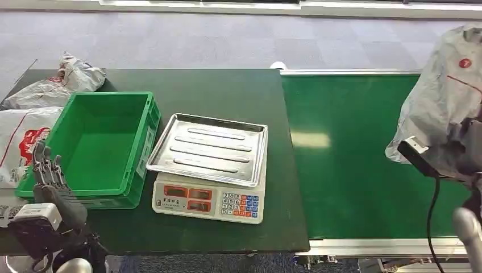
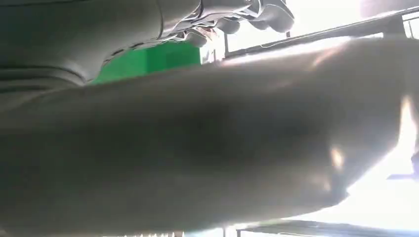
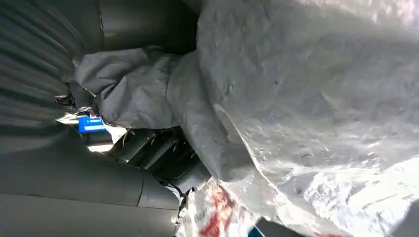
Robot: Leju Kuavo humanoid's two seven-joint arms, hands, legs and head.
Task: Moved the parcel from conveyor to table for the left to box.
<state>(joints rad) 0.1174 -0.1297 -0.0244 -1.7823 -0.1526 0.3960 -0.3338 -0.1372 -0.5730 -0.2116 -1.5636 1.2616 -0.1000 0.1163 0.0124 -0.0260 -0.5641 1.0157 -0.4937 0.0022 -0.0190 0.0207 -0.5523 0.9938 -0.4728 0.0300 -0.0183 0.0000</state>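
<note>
Looking over the table (image 1: 227, 85) and the conveyor (image 1: 347, 153) beside it, I am seeing the parcel (image 1: 443, 96) hanging above the belt's right end, lifted clear of it and well apart from the table. I am holding it in my right hand (image 1: 463, 151), whose fingers are bunching a fold of grey film, as the right wrist view is showing (image 3: 123, 94). I am judging the bag to be soft, light and slippery, sagging below the grip, so a gathered handful near its edge is serving better than a flat pinch; it may swing as I carry it. On the table the green box (image 1: 96, 142) is sitting just left of the scale (image 1: 210, 199), with other bags (image 1: 62, 79) lying to its left. My left hand (image 1: 48, 170) is waiting at the box's near corner, fingers upright and apart, holding nothing.
</note>
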